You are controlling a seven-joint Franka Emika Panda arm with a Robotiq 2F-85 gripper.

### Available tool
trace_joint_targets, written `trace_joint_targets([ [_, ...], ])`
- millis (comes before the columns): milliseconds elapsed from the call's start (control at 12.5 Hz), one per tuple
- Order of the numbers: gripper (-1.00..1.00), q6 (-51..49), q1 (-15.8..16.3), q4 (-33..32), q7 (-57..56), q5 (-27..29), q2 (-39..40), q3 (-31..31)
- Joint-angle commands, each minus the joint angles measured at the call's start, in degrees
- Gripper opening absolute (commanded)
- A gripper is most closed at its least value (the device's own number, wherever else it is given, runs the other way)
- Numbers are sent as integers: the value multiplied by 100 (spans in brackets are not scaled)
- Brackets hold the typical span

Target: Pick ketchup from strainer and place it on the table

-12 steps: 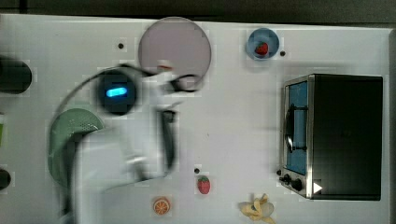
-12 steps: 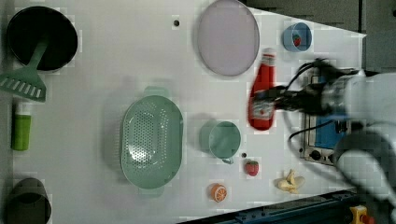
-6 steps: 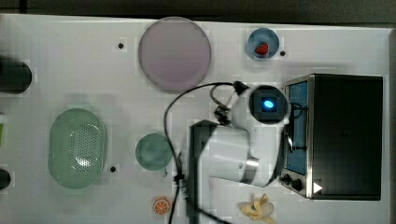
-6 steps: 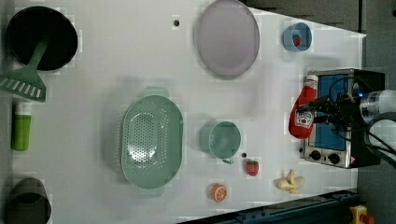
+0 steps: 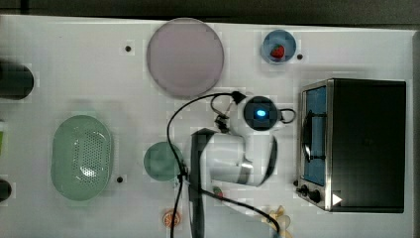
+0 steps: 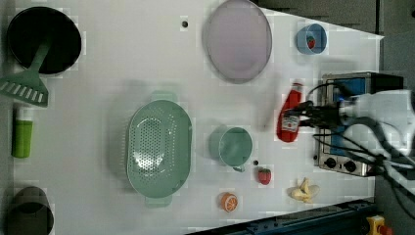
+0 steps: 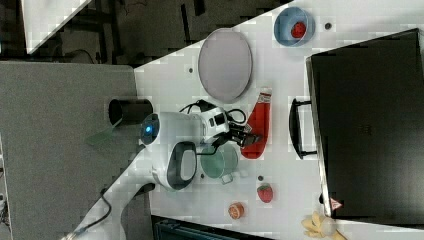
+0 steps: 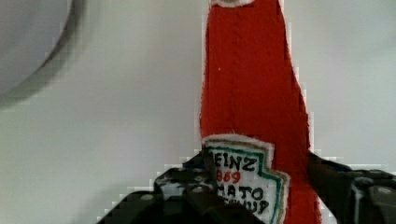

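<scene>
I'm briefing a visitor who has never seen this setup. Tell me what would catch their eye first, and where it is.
First, the red ketchup, clamped at its label end in the gripper, between the grey-lilac plate and the toaster oven in the left view. Then the strainer, pale green, beside the teal cup, with nothing in it.

Robot lab – white drilled table (image 5: 99, 74), toy food, toaster oven (image 5: 364, 144)
</scene>
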Motion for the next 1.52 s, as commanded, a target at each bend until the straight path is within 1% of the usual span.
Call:
trace_joint_targets([
  [80, 25, 399, 253, -129, -368, -58, 351, -9],
  [160, 25, 514, 251, -129, -368, -57, 486, -14],
  [240, 31, 607, 251, -131, -367, -57, 583, -22],
  [400, 73, 684, 251, -124, -367, -57, 606, -28],
  [480, 100, 651, 251, -118, -361, -55, 526, -28],
  [720, 100, 238, 253, 67, -202, -15, -166, 45],
  [880, 100, -661, 257, 417, 207, 4, -732, 119],
  [1120, 100, -2417, 259, 1206, 748, 4, -1366, 129],
  [1200, 100, -2836, 259, 1518, 896, 4, -1494, 126],
  [1520, 100, -3806, 258, 2752, 1342, 0, -1653, 118],
])
